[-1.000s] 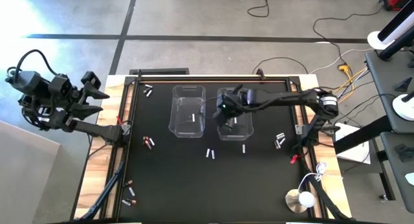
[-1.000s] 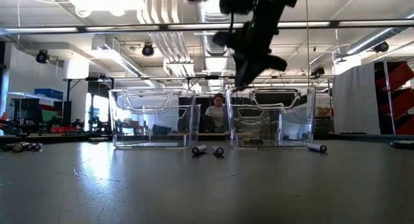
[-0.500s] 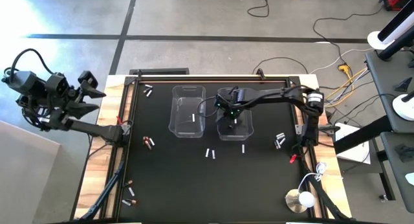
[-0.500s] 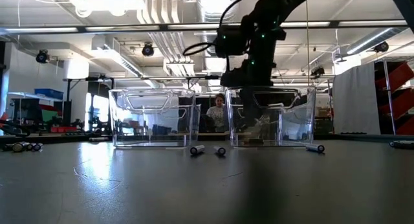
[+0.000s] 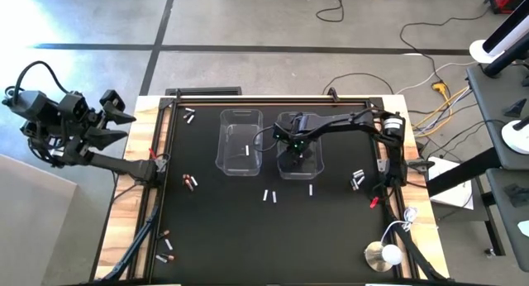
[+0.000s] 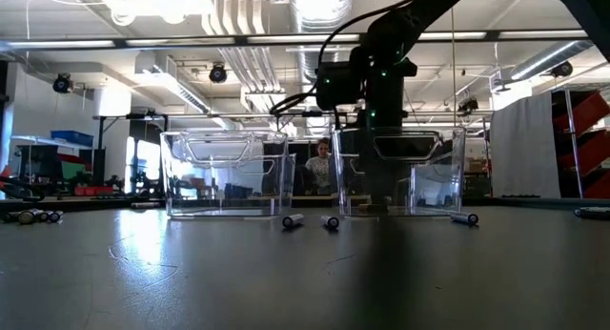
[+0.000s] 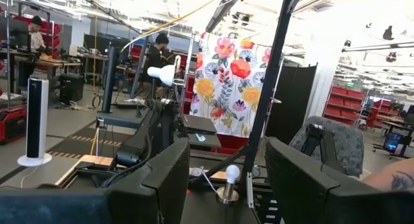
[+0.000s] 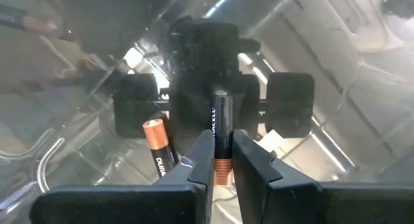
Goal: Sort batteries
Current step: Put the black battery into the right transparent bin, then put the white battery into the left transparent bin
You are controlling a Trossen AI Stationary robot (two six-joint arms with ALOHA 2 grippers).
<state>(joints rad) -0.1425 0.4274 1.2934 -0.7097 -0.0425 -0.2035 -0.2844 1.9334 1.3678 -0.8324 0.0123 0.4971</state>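
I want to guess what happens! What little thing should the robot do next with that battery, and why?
Probably open the right gripper and drop the dark copper-ended battery. It is pinched between the gripper's fingers, down inside the right clear bin, where another copper-ended battery already lies.

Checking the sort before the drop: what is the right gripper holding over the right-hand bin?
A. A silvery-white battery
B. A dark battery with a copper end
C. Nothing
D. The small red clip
B: in the right wrist view the right gripper has its jaws shut on a dark battery with a copper end, inside the right bin.
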